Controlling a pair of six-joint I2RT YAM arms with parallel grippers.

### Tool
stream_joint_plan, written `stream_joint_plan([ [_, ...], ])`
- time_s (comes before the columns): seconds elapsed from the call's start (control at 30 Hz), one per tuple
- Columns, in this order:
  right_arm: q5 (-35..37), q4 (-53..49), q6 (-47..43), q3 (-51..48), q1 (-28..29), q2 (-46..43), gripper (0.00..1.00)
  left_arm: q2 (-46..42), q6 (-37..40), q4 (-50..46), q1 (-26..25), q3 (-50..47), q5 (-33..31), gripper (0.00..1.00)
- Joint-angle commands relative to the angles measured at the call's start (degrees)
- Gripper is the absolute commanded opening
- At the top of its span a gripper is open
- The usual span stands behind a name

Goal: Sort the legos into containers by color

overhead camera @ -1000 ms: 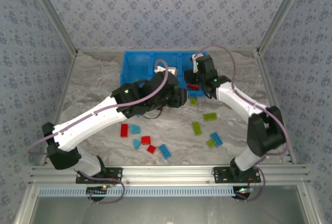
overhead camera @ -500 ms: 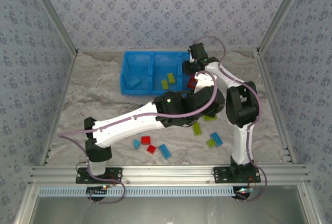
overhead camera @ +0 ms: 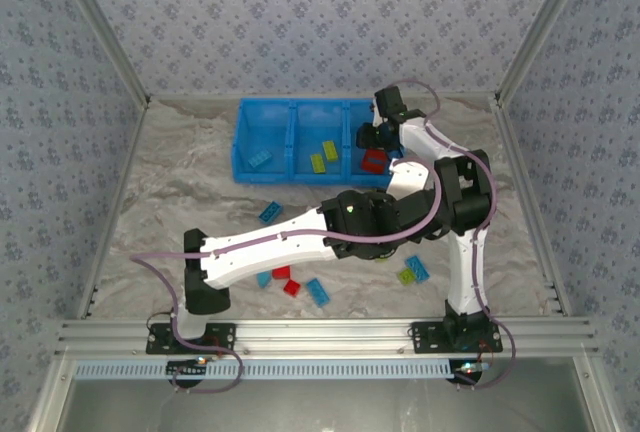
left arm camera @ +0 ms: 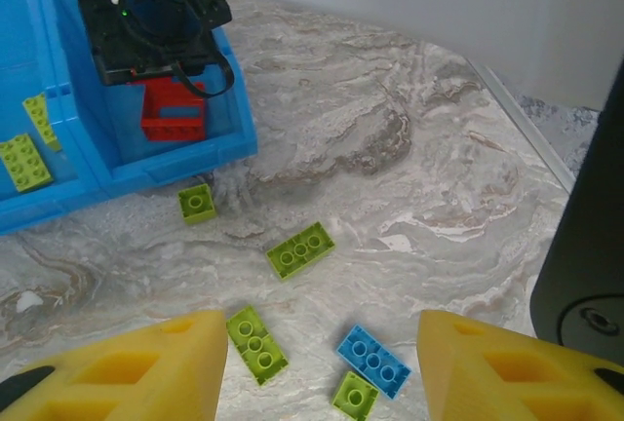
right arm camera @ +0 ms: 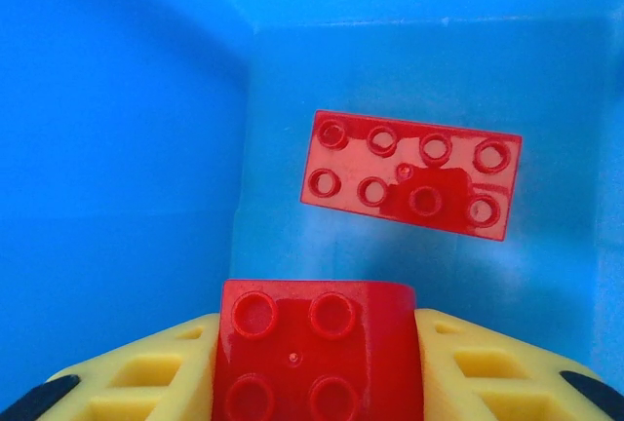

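Note:
My right gripper (right arm camera: pixel 317 348) is shut on a red square lego (right arm camera: pixel 314 343) and hangs inside the right container of the blue bin (overhead camera: pixel 245 142), above a red eight-stud lego (right arm camera: pixel 409 173) lying on its floor. My left gripper (left arm camera: pixel 322 335) is open, high over the table right of the bin. Between its yellow fingers (left arm camera: pixel 136 367) lie a lime green lego (left arm camera: pixel 257 343), a blue lego (left arm camera: pixel 373 361) and a small green one (left arm camera: pixel 355 397). Two more green legos (left arm camera: pixel 300 249) (left arm camera: pixel 196 203) lie nearer the bin. The middle container holds green legos (overhead camera: pixel 323 157), the left a blue one (overhead camera: pixel 260 160).
On the table by the left arm's base lie red legos (overhead camera: pixel 286 279) and blue legos (overhead camera: pixel 318 292) (overhead camera: pixel 270 212). The left arm (overhead camera: pixel 300 237) stretches across the table's middle, covering part of it. The right arm (overhead camera: pixel 465 192) stands folded near the right wall.
The left arm has swung from the bin's front rightward over the green and blue legos. The right arm has folded up, its gripper staying over the right container with the red lego.

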Motion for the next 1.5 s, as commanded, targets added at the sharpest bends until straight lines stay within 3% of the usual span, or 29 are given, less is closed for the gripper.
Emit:
stream_joint_plan([
  [0.0,-1.7,-1.6,0.1,2.3,0.2,1.2,0.40,0.3,-3.7,-4.5,-0.3,2.3,-4.7,0.54],
  [0.13,-2.3,-1.5,-0.1,2.8,0.2,1.7,0.44,-0.2,-5.7,-6.8,-0.7,2.5,-7.5,0.54],
  [0.43,-1.4,-2.0,-1.6,3.4,1.2,-0.7,0.66,-0.2,-8.5,-9.9,-0.7,2.9,-10.2,0.56],
  [0.67,3.3,-2.8,-3.1,2.1,2.3,-9.2,0.68,-1.0,-4.5,-7.0,-0.9,1.9,-8.0,0.55],
  [0.9,8.9,-1.6,-3.1,-6.4,1.4,-26.3,0.68,-8.6,3.5,5.5,-0.9,-12.8,4.3,0.54],
  [1.03,12.1,-4.4,-1.2,-14.8,0.4,-39.2,0.64,-8.5,6.6,8.1,0.3,-18.0,15.8,0.54],
  [1.23,19.5,-11.6,1.4,-28.6,-1.8,-66.2,0.66,-1.3,-6.3,10.6,7.0,-21.4,33.2,0.59],
  [1.47,14.5,-16.8,-2.4,-37.8,-1.7,-92.6,0.69,10.9,-19.0,11.9,9.9,-15.1,42.7,0.60],
])
